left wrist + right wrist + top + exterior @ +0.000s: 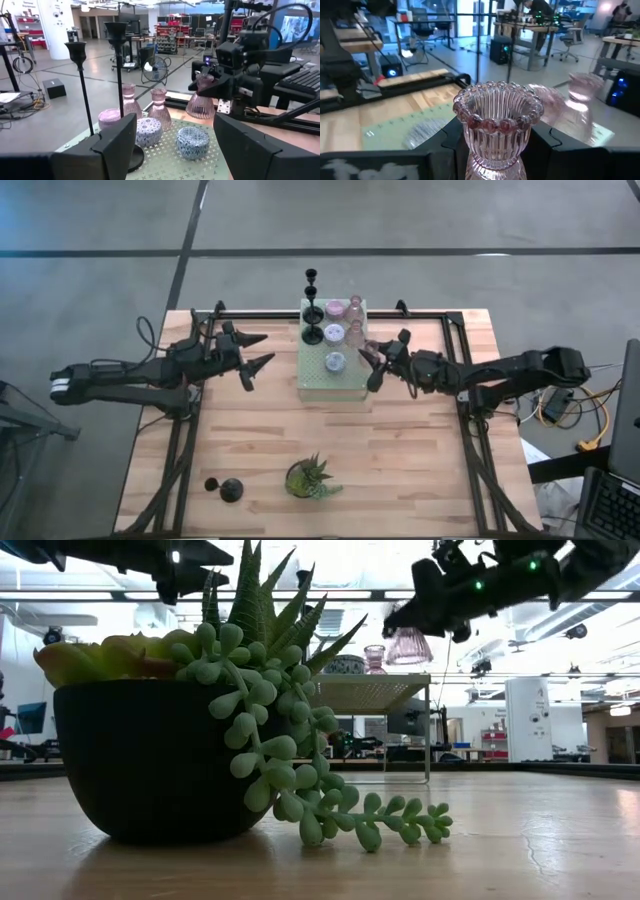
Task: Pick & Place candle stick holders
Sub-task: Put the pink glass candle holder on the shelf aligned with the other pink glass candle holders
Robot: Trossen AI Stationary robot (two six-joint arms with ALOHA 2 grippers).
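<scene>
Right end effector (372, 366) grips a pink glass holder (496, 125) beside the perforated box (345, 385); left end effector (262, 350) hangs open; one black holder (231, 489), lower left, awaits.

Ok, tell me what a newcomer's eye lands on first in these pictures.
First, the pink glass holder clamped in the right gripper, held in the air at the right edge of the pale green perforated box. Next, the cluster of holders on that box: two tall black candlesticks with pink and squat patterned ones beside them. Then the spiky potted plant at the table's near edge, while the left gripper waits open, left of the box.
</scene>
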